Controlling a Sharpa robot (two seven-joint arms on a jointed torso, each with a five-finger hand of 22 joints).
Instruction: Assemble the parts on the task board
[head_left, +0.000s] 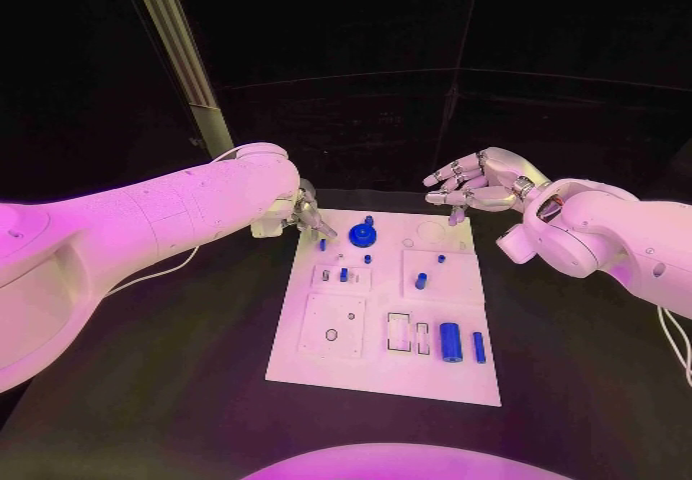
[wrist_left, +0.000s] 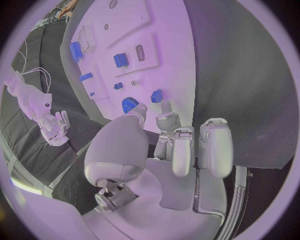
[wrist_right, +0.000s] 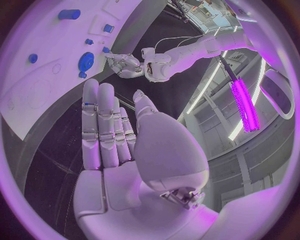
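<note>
**Both hands at the far end of the board, nothing held**

White board (head_left: 346, 345) lies mid-desk (head_left: 159, 400), long side running away from the robot. Small blue parts sit on it: a round disc with a raised stub (head_left: 364, 236) near the far edge, a short peg (head_left: 421, 281) in the middle block, a fat cylinder (head_left: 450, 342) and a thin one (head_left: 479, 347) lying flat near the close edge.

Left hand (head_left: 306, 218) hovers at the board's far left corner, fingers (wrist_left: 215, 145) loosely curled, gripping nothing. Right hand (head_left: 479, 182) hangs above the far right corner, fingers (wrist_right: 103, 125) straight and side by side, empty.

Parts look like hard, smooth plastic: likely light, stiff, slippery. Best taken by the sides with a fingertip pinch; the disc probably by its stub or rim. Thin cylinder looks able to roll.
</note>
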